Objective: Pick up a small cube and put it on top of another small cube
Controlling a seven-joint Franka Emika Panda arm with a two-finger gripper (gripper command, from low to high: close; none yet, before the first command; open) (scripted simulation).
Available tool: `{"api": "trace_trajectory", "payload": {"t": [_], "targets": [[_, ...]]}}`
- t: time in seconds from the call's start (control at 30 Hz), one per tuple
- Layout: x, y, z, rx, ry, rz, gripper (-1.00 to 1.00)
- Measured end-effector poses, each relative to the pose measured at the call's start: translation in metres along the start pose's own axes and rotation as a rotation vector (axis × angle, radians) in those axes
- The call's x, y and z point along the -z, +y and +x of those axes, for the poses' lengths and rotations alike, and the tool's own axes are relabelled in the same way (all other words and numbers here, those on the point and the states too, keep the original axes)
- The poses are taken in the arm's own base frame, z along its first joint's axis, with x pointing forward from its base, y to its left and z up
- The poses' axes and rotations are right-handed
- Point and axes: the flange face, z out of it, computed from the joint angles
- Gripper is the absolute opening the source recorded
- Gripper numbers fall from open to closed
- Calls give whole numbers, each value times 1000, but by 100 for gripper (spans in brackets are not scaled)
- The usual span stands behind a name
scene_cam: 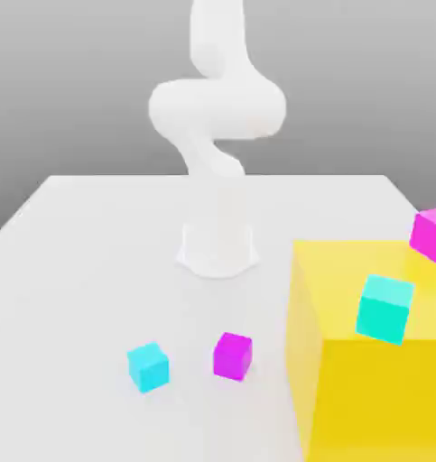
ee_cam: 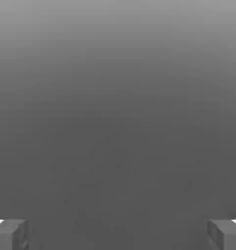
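1. One small cube (scene_cam: 148, 366) sits on the white surface (scene_cam: 86, 271), near a pink cube (scene_cam: 232, 355).
2. Both tool (ee_cam: 118, 234) fingers (ee_cam: 10, 234) are spread wide, holding nothing.

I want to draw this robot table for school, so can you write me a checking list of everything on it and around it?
Surface: white table, flat, with the arm's base standing on it.
Job's things: small sky-blue cube sits on the table, apart from the magenta cube beside it.
Clutter: big yellow block on the exterior view's right; a turquoise cube and a second magenta cube appear on or at its top, exact contact unclear.
Grippers: the gripper has its jaws wide apart and holds nothing; the hand view shows only grey backdrop between them.
Cables: nothing seen.
Surroundings: plain grey background; nothing else seen.
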Motion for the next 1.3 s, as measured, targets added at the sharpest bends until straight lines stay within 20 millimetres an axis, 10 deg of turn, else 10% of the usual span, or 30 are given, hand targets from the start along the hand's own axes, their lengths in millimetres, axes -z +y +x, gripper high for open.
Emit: {"api": "trace_trajectory", "payload": {"t": [0.27, 0.53, 0.67, 0.87, 0.9, 1.3], "targets": [[-189, 92, -35, 227, -215, -202, 0], [-306, 222, -125, 423, -497, -306, 0], [-334, 283, -179, 493, -634, -318, 0], [-374, 312, -212, 509, -657, -319, 0], [-380, 316, -217, 509, -657, -319, -100], [-353, 299, -198, 509, -659, -318, -100]]}}
